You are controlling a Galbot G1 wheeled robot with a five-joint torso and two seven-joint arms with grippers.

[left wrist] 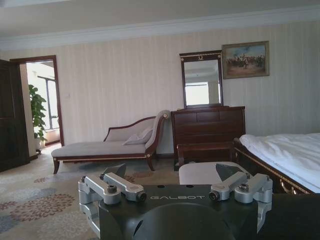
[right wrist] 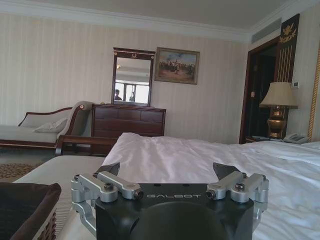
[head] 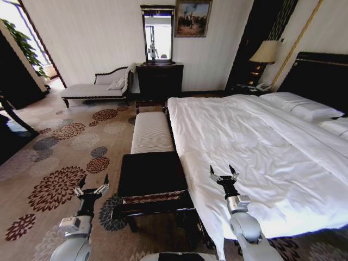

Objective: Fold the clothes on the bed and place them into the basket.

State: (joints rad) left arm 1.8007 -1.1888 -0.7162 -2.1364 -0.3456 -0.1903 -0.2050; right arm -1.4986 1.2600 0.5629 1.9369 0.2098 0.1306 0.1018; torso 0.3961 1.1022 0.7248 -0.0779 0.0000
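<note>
The bed (head: 255,141) with its white sheets stretches from the middle to the right; the clothes are out of view. The basket (head: 152,175), wicker with a black top, stands on the near end of the striped bench, beside the bed, between my two arms. My left gripper (head: 94,182) hangs open over the carpet to the left of the basket, holding nothing. My right gripper (head: 221,172) is open above the bed's near edge, just right of the basket. In the wrist views, the left gripper (left wrist: 172,172) and right gripper (right wrist: 167,170) show spread fingers. The basket's corner (right wrist: 25,207) sits beside the right gripper.
A long white striped bench (head: 151,133) stretches from under the basket along the bed's foot. A chaise longue (head: 98,87), a dark dresser (head: 159,79) with a mirror and a bedside lamp (head: 265,53) line the far wall. Patterned carpet (head: 70,147) spreads open to the left.
</note>
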